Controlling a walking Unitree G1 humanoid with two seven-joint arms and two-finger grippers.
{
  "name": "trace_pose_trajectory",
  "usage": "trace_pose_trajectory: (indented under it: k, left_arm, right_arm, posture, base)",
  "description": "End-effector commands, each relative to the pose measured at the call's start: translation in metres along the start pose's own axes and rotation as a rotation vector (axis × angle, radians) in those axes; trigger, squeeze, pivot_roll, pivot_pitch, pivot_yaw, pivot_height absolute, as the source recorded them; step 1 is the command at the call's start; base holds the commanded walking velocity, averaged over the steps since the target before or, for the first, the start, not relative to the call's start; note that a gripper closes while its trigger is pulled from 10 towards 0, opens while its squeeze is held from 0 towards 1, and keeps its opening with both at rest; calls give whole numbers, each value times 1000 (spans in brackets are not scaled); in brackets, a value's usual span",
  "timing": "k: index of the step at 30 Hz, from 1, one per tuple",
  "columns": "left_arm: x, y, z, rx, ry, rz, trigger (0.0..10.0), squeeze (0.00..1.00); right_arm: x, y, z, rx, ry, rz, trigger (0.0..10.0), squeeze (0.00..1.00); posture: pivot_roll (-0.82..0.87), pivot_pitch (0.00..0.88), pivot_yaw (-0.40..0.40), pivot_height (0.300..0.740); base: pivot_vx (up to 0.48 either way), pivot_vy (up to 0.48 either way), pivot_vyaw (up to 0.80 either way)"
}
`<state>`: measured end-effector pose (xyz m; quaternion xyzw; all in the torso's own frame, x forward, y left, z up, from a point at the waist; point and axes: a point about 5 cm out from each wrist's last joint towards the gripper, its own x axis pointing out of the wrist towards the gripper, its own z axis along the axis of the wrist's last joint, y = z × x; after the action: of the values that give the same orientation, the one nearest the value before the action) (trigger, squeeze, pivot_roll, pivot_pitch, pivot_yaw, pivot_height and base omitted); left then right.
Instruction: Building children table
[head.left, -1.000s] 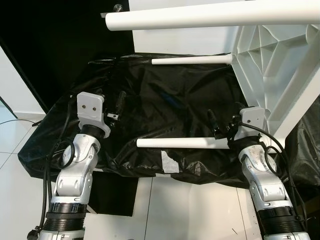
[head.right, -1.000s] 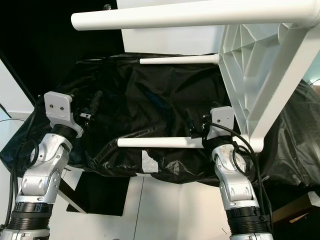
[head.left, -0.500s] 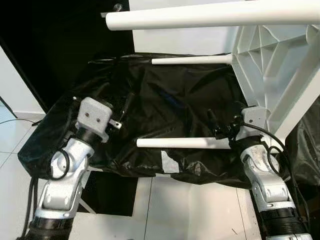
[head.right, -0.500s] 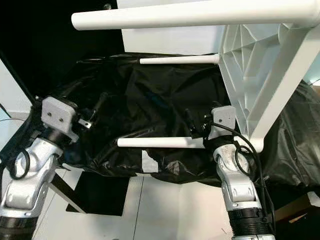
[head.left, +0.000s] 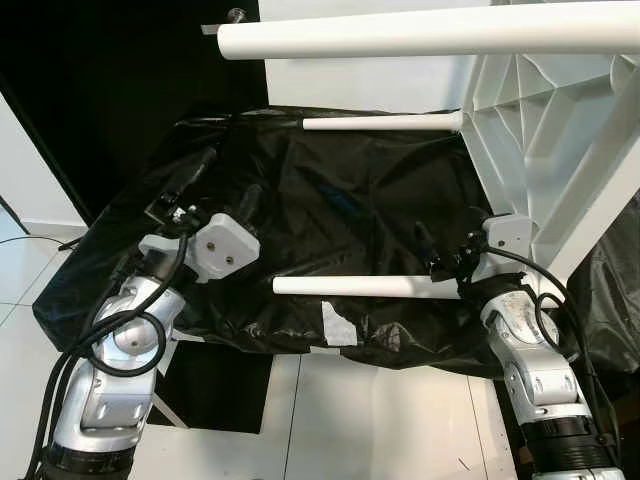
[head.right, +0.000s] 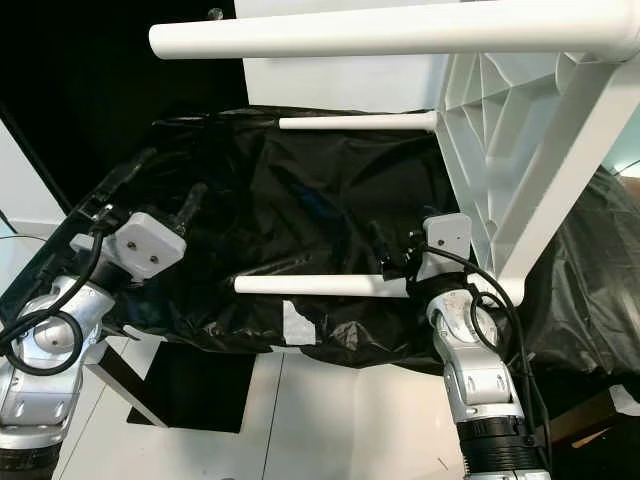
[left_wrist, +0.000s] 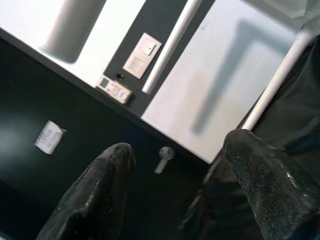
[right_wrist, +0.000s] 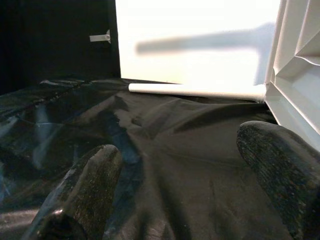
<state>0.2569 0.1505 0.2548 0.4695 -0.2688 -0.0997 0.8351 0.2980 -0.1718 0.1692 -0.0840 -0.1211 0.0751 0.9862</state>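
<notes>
White children's table (head.left: 545, 120) tipped on its side over black sheet (head.left: 340, 210), left gripper (head.left: 205, 190) raised, right gripper (head.left: 440, 262) beside lower leg (head.left: 365, 287), both jaws released

You see two arms of rounded silver metal segments, each ending below in a ribbed black collar, with black cables looping along them, in thick coils on the left arm (head.left: 112, 372) and in a thinner loop around the right arm (head.left: 528, 352). Each wrist carries a pale grey, boxy plastic camera housing (head.left: 226, 248), the left one showing two small dark screw holes. The long fingers (left_wrist: 98, 194) are black with a rough, speckled, grainy surface and rounded tips.
</notes>
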Motion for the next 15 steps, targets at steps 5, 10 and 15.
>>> trace_pose_trajectory:
  k: [5,10,15]
  left_arm:
    - [8,17,24,100,-58,295,10000,0]
    - [13,17,28,116,-73,302,10000,0]
    - [14,18,28,127,-79,299,10000,0]
  right_arm:
    - [2,1,-1,21,14,-12,10000,0]
    - [3,5,0,33,7,-8,10000,0]
    - [2,4,2,32,3,-12,10000,0]
  posture:
    - [100,0,-40,740]
    - [96,0,-32,740]
    - [89,0,-26,740]
  base:
    - [0,0,0]
    - [0,0,0]
    - [0,0,0]
